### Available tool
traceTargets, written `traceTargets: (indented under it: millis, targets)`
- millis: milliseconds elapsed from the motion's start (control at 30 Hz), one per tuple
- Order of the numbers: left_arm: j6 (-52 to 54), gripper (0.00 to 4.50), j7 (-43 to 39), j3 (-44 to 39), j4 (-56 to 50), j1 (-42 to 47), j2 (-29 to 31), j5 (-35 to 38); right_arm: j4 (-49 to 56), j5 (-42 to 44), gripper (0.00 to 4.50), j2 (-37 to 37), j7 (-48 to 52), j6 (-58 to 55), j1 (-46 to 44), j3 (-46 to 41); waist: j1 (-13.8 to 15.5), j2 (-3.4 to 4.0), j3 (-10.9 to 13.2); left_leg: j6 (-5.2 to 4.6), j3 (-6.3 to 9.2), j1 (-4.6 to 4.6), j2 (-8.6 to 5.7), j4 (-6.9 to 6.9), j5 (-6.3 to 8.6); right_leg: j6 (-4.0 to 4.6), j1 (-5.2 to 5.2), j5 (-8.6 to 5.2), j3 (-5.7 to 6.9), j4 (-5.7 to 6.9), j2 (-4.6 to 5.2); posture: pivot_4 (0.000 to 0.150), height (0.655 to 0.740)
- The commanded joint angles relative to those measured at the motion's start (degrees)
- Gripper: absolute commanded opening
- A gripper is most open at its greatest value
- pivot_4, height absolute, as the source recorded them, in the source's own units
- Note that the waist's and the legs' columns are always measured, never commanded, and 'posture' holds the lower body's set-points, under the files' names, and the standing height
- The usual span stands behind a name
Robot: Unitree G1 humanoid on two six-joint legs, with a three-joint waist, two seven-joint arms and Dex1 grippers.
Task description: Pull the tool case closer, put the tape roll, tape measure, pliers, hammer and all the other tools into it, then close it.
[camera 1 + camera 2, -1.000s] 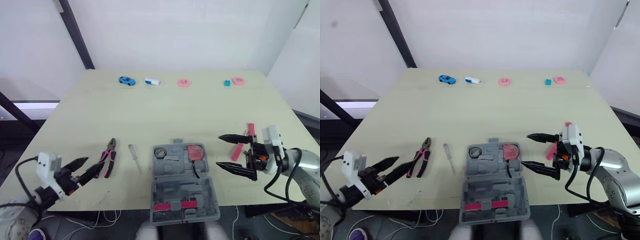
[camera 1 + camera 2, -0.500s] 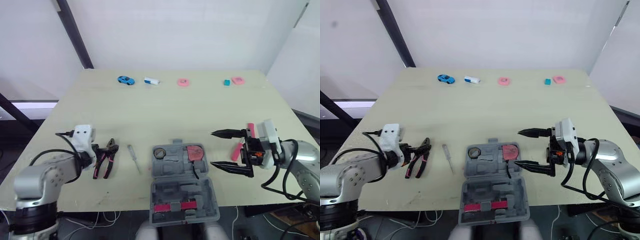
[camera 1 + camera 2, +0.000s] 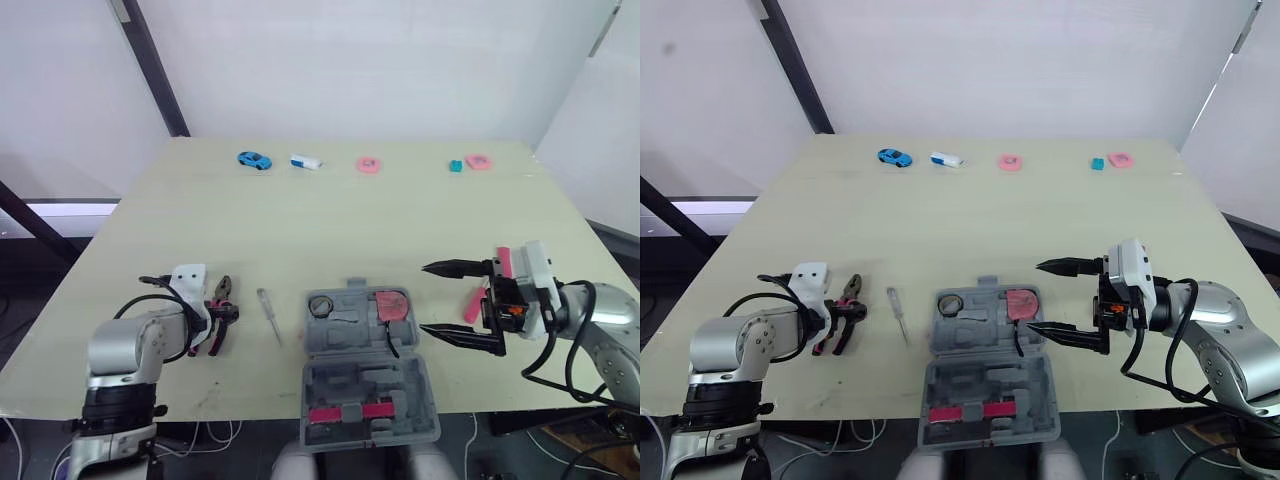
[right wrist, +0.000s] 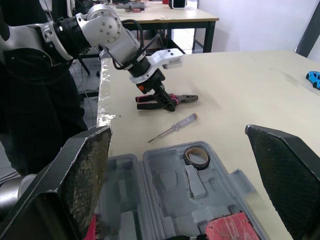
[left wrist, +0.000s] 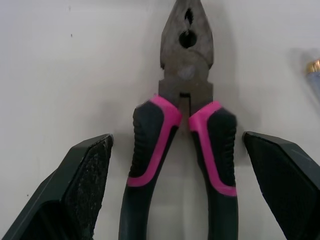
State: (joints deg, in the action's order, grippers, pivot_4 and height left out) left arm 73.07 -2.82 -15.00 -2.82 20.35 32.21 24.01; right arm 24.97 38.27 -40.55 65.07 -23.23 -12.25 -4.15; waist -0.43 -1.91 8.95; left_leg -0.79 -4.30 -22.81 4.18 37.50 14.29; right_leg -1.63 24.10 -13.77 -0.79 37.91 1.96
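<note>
At nine o'clock of the tool case [image 3: 365, 370], the pliers [image 5: 185, 130] lie flat on the counter [image 3: 350, 220], nose toward twelve. They are likely stiff and nose-heavy, and the rubbery handles should grip well, so pinch across both just behind the pivot. The left gripper [image 5: 177, 137] straddles those handles, jaws spread, not yet pinching. The right gripper [image 3: 424, 298] hangs at the case's three o'clock, jaws wide apart. A second ago the left gripper sat back by the counter's near edge; it has since closed in over the pliers
</note>
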Motion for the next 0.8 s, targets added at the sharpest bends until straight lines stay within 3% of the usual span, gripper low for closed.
traceTargets:
  millis: [33, 133, 300, 567, 733, 800]
  targets:
    - [-1.8, 4.42, -1.1, 1.1, 2.4, 1.6, -0.7, -1.9, 1.7, -0.3, 4.5, -0.7, 0.2, 1.3, -0.2, -0.3, 0.0, 0.0, 0.0, 0.0, 0.0, 0.0, 0.0, 0.0, 0.0, 0.0, 0.0, 0.0, 0.0, 0.0, 0.0, 0.15, 0.74]
    - [-1.1, 4.42, -1.9, 1.1, 3.6, 1.9, -1.4, -2.5, 1.5, -0.6, 4.5, -1.0, 0.4, 1.4, -0.3, -0.4, 0.1, 0.01, 0.0, 0.0, 0.01, 0.02, -0.01, 0.0, 0.0, 0.0, -0.03, 0.0, 0.01, 0.0, 0.01, 0.15, 0.74]
    - [1.1, 2.4, -1.5, -0.7, 2.4, 0.2, -3.8, -3.1, 1.4, -0.7, 4.5, -1.2, 0.6, 1.5, -0.1, -0.6, 0.1, 0.08, 0.0, 0.0, 0.0, 0.11, -0.02, 0.01, 0.0, -0.01, -0.11, 0.0, -0.01, 0.0, 0.02, 0.15, 0.74]
    - [-0.7, 2.41, -3.8, -3.0, 0.0, -1.8, -4.0, -3.5, 0.9, -1.1, 4.5, -1.2, 0.3, 1.2, -0.4, -0.2, -0.2, 0.11, -0.1, 0.0, 0.0, 0.13, -0.03, 0.01, 0.0, -0.01, -0.13, 0.0, -0.02, -0.01, 0.03, 0.15, 0.74]
    - [-4.4, 2.41, -16.0, -2.1, -8.3, -6.3, 3.5, 0.9, 0.7, -2.5, 4.5, 0.4, -5.7, -1.4, -3.8, 0.7, -0.6, 0.03, 0.0, 0.0, 0.0, 0.13, 0.01, 0.0, 0.0, 0.0, -0.06, 0.0, -0.06, 0.01, 0.02, 0.15, 0.74]
    - [-7.7, 2.41, -22.8, 0.2, -11.2, -7.7, 9.6, 1.5, 0.3, -5.2, 4.5, 1.1, -8.0, -1.7, -6.6, 2.9, -0.4, -0.02, 0.0, 0.01, 0.02, 0.07, 0.02, 0.01, 0.0, 0.01, -0.04, 0.0, -0.01, 0.01, 0.02, 0.15, 0.74]
